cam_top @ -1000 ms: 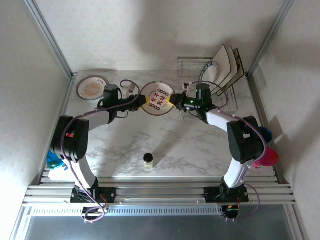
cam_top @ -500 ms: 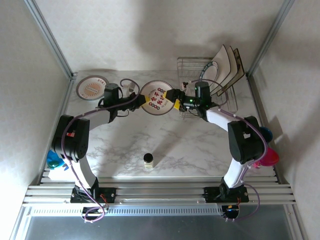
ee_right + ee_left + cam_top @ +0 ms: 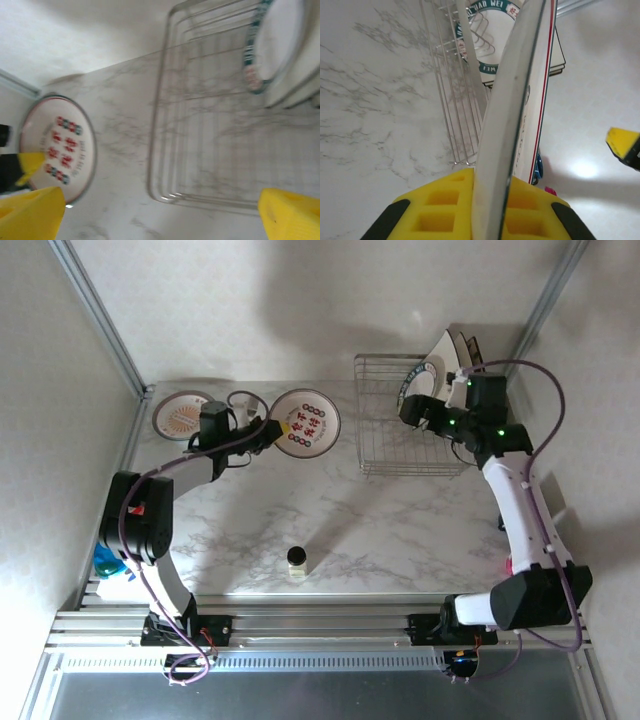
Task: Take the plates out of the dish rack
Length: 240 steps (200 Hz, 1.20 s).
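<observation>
White, grey-veined marble tabletop carries a silver wire dish rack beneath the right fingers, an orange-patterned round plate flat, left of the left fingers, and a small dark-capped jar well apart.

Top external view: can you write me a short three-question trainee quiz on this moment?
1. True or false: the left gripper is shut on the rim of a round patterned plate.
2. The right gripper is: A open; B shut on a plate; C shut on a cup.
3. Fill in: the other round plate, lying flat at far left, is ___ the dish rack.
Key: 1 true; 2 A; 3 outside.
</observation>
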Motion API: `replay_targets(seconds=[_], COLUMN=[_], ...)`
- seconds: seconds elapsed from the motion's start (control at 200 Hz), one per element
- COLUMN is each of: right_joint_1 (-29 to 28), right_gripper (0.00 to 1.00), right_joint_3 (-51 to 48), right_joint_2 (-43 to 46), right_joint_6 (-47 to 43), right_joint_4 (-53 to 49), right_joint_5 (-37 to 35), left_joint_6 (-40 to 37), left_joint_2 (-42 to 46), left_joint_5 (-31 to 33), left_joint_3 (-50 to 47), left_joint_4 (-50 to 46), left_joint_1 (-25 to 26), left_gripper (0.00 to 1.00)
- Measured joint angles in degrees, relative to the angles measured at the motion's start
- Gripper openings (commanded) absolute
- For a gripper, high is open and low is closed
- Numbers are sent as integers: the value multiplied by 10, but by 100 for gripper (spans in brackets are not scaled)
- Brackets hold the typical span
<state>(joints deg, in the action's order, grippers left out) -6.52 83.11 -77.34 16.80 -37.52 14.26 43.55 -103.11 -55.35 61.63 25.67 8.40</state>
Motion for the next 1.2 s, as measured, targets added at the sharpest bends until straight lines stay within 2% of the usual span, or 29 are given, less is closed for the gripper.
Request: replay_targets(seconds=[0.22,0.415,0.646,0.886,1.201], right_joint_1=[11,26,37,37,38], right_gripper=[99,99,99,99,99], right_joint_3=[15,13,-3,-18,-30], right_joint_2=[-10,-31,-56,-60,-76], right_joint_6=[-62,-89,-104,-109,-113], right_joint_4=[-136,-190,-202,-196,-173], right_joint_5=[-136,-206,-216,-202,-175], left_joint_6=[2,17,76,113,145], left_joint_2=[23,95,127,116,72], left_joint_5=[46,137,240,305,407], left_joint_3=[-12,-49,-95,-136,-137], left_joint_4=[-4,-5,37,67,88], left_joint_1=[-39,-94,-157,-183,-205], left_gripper=[0,0,0,0,0])
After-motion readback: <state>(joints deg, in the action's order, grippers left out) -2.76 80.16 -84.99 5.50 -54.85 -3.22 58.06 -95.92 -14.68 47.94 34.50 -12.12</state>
